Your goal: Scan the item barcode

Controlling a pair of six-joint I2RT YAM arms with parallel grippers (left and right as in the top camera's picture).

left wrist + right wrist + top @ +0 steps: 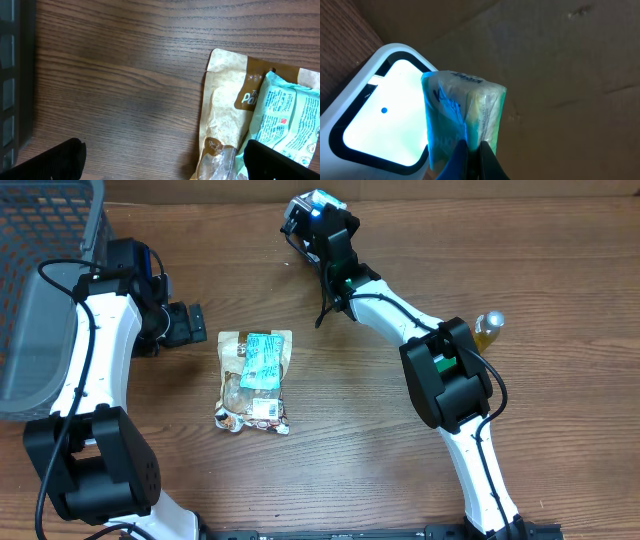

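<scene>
Overhead and wrist views of the scanning station. The right gripper (472, 148), reached out to the 12 o'clock edge of the table (350, 450), has its jaws pressed together on the lower edge of a small teal-and-white packet (462, 110), which stands upright directly above the fingertips. The packet is held in front of the scanner (385, 120), whose lit window lies at 9 o'clock of the packet in the right wrist view; whether packet and scanner touch cannot be told. The left gripper (197, 326) sits low over the table at about 9 o'clock, its jaws spread wide and holding nothing; its two dark fingers (55, 160) frame bare wood. Just beside it, at its 3 o'clock in the overhead view, a brown pouch (240, 385) lies flat near the table's centre with a teal sachet (263, 360) resting on top of it; neither touches the left gripper. A grey basket (40, 240) occupies the 10 o'clock corner, and a small bottle (488, 330) of yellow liquid stands at 3 o'clock, behind the right arm.
</scene>
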